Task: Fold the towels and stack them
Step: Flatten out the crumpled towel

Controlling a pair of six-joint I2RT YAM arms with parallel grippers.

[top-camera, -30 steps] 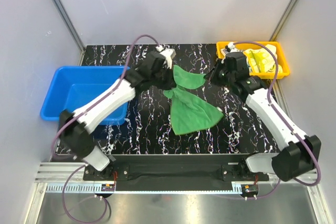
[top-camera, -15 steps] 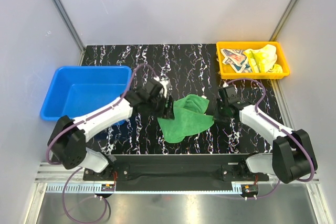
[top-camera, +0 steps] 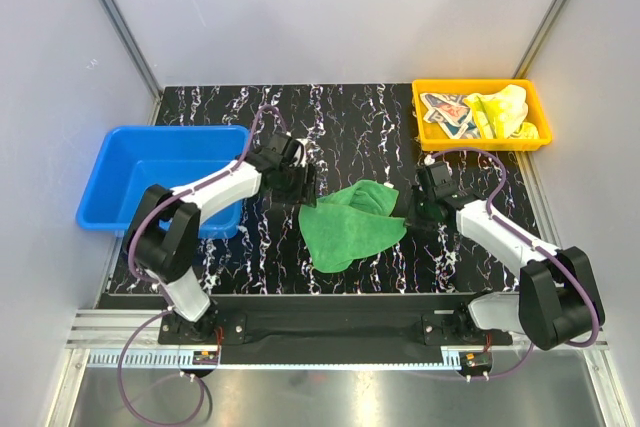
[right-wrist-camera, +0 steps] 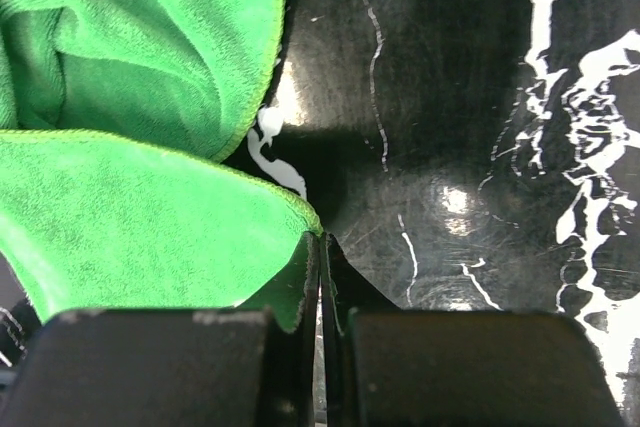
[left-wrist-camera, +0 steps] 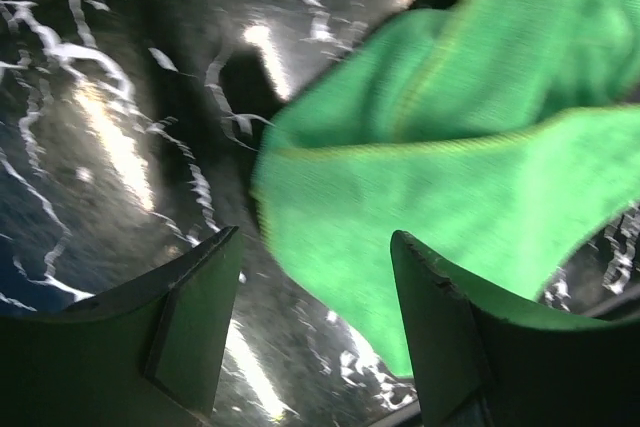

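Observation:
The green towel (top-camera: 350, 224) lies loosely doubled over on the black marbled table (top-camera: 350, 127), just in front of its middle. My left gripper (top-camera: 303, 187) stands open just off the towel's left edge, with nothing held. In the left wrist view the green towel (left-wrist-camera: 470, 147) lies beyond my left gripper (left-wrist-camera: 315, 317), past its spread fingers (left-wrist-camera: 195, 317). My right gripper (top-camera: 405, 213) is shut on the towel's right corner. In the right wrist view the green towel (right-wrist-camera: 130, 217) runs into my right gripper (right-wrist-camera: 320, 247). The cream printed towel (top-camera: 446, 112) and the yellow towel (top-camera: 500, 112) lie in the orange bin.
An orange bin (top-camera: 482, 142) stands at the table's far right corner. A blue bin (top-camera: 160, 172) sits at the left edge, close behind my left arm. Grey walls close in the table on three sides.
Both arms brought the green towel down from the far side towards the front. My left gripper let go of it and drew back to the left. The right gripper kept its hold.

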